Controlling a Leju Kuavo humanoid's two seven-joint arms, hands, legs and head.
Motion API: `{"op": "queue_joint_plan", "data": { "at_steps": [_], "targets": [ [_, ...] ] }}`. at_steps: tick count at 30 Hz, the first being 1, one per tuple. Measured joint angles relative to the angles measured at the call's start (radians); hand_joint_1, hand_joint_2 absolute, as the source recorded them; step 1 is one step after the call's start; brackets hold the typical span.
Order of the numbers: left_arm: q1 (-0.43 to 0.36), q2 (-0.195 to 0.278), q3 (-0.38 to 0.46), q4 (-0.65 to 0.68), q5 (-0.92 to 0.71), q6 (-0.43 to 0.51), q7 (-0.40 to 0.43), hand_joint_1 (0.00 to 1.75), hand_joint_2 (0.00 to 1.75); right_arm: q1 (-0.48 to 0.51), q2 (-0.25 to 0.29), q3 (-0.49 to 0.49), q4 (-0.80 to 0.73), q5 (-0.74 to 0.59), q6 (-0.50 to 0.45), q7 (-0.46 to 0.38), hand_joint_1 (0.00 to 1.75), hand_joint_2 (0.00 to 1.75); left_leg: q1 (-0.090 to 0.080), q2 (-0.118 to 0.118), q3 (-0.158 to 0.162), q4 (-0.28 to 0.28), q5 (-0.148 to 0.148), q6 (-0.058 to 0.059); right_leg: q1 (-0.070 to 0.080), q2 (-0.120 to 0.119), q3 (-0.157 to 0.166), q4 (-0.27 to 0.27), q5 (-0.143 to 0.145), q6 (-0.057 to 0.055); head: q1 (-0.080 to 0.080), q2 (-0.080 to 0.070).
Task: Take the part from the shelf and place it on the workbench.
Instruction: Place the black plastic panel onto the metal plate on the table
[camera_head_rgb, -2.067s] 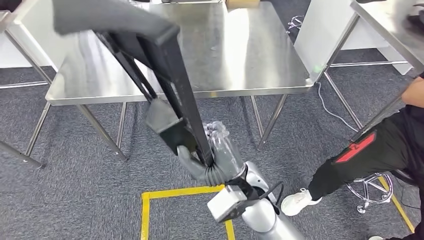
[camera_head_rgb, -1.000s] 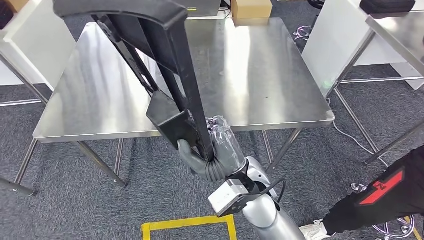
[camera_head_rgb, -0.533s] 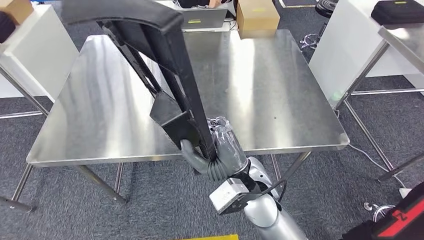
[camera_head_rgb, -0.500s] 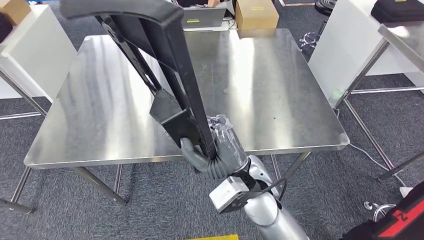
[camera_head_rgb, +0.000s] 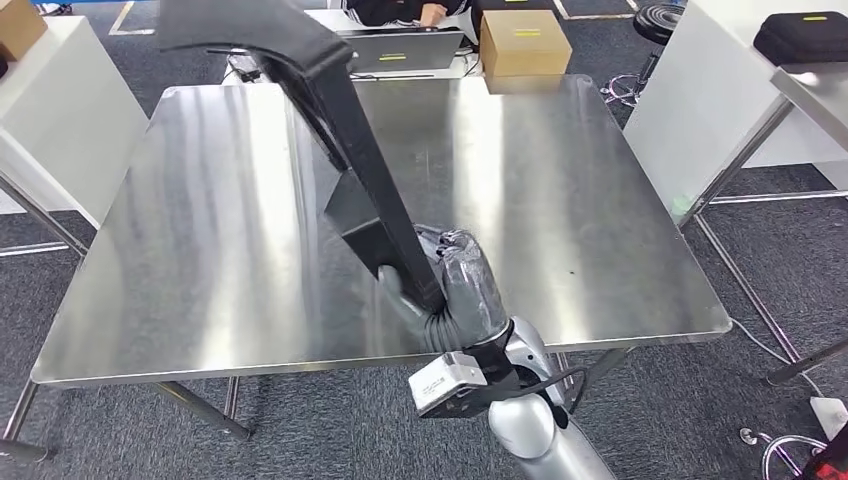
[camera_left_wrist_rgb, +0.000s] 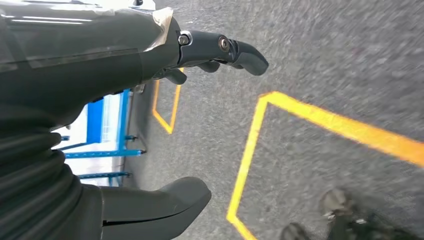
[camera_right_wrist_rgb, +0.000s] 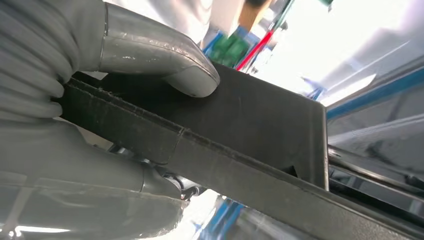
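Right hand (camera_head_rgb: 452, 290) grips the black part (camera_head_rgb: 345, 150) by its lower end, the rest rising above it over the workbench (camera_head_rgb: 560, 190). Left hand (camera_left_wrist_rgb: 100, 55) hangs empty, fingers spread, over the floor. Thumb (camera_right_wrist_rgb: 165, 55) clamps the part; lower it flat before letting go, I'd judge.

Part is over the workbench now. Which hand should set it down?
The right hand: it already grips the black part above the steel workbench. The left hand hangs open over the floor, holding nothing.
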Motion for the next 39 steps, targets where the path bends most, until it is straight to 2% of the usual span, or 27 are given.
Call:
{"op": "queue_joint_plan", "data": {
  "at_steps": [2, 4, 7, 9, 14, 18, 21, 27, 31, 35, 39],
  "targets": [
    [-0.001, -0.001, 0.004, 0.0, -0.001, 0.013, 0.0, 0.0, 1.75, 0.017, -0.012, -0.027, -0.017, 0.086, -0.065, 0.037, 1.75, 1.75, -0.003, -0.006, 0.012, -0.007, -0.003, 0.004, 0.001, -0.005, 0.005, 0.004, 0.011, 0.009, 0.001, 0.0],
    [-0.001, -0.001, 0.012, 0.0, -0.004, 0.022, -0.001, 0.0, 1.75, 0.038, -0.026, -0.066, -0.035, 0.18, -0.119, 0.08, 1.75, 1.75, -0.007, -0.012, 0.02, -0.009, -0.01, 0.007, 0.002, -0.007, 0.013, -0.003, 0.021, 0.009, 0.002, 0.0],
    [0.0, -0.003, 0.019, 0.0, -0.008, 0.03, -0.001, 0.0, 1.75, 0.069, -0.043, -0.131, -0.063, 0.269, -0.155, 0.118, 1.75, 1.75, -0.01, -0.015, 0.021, -0.01, -0.017, 0.014, 0.002, -0.008, 0.032, -0.031, 0.004, -0.017, 0.002, 0.0],
    [0.0, -0.004, 0.023, 0.0, -0.01, 0.034, -0.001, 0.0, 1.75, 0.087, -0.051, -0.165, -0.08, 0.287, -0.164, 0.128, 1.75, 1.75, -0.012, -0.014, 0.02, -0.011, -0.018, 0.016, 0.001, -0.008, 0.039, -0.046, -0.005, -0.027, 0.002, 0.0],
    [0.003, -0.004, 0.029, 0.0, -0.018, 0.059, -0.001, 0.0, 1.75, 0.158, -0.07, -0.266, -0.131, 0.38, -0.238, 0.199, 1.75, 1.75, -0.013, -0.014, 0.023, -0.011, -0.019, 0.018, -0.003, -0.009, 0.042, -0.054, -0.004, -0.021, 0.002, 0.0],
    [0.01, -0.005, 0.043, 0.0, -0.017, 0.072, -0.001, 0.0, 1.75, 0.234, -0.078, -0.386, -0.177, 0.472, -0.269, 0.265, 1.75, 1.75, -0.012, -0.014, 0.024, -0.011, -0.019, 0.018, -0.004, -0.009, 0.044, -0.055, -0.003, -0.004, 0.002, 0.0],
    [0.011, -0.006, 0.054, 0.0, -0.012, 0.079, -0.001, 0.0, 1.75, 0.275, -0.08, -0.487, -0.193, 0.513, -0.27, 0.317, 1.75, 1.75, -0.012, -0.014, 0.026, -0.012, -0.019, 0.018, -0.005, -0.009, 0.044, -0.055, -0.002, 0.001, 0.002, 0.0],
    [0.018, -0.016, 0.079, 0.0, -0.019, 0.085, -0.001, 0.0, 1.75, 0.287, -0.097, -0.764, -0.155, 0.587, -0.278, 0.359, 1.75, 1.75, -0.012, -0.014, 0.029, -0.016, -0.019, 0.018, -0.005, -0.01, 0.045, -0.055, -0.002, 0.002, 0.002, 0.0],
    [0.018, -0.022, 0.09, 0.0, -0.03, 0.084, -0.001, 0.0, 1.75, 0.276, -0.115, -0.908, -0.092, 0.636, -0.282, 0.372, 1.75, 1.75, -0.013, -0.014, 0.032, -0.019, -0.019, 0.018, -0.006, -0.01, 0.045, -0.056, -0.002, 0.002, 0.002, 0.0],
    [0.017, -0.027, 0.098, 0.0, -0.037, 0.083, -0.001, 0.0, 1.75, 0.24, -0.165, -1.014, -0.003, 0.655, -0.284, 0.379, 1.75, 1.75, -0.013, -0.013, 0.033, -0.02, -0.019, 0.018, -0.006, -0.009, 0.046, -0.056, -0.002, 0.002, 0.002, 0.0],
    [0.016, -0.029, 0.104, 0.0, -0.041, 0.083, -0.001, 0.0, 1.75, 0.204, -0.215, -1.067, 0.084, 0.648, -0.287, 0.38, 1.75, 1.75, -0.013, -0.013, 0.034, -0.022, -0.019, 0.018, -0.006, -0.009, 0.046, -0.056, -0.002, 0.002, 0.002, 0.0]
  ]
}}
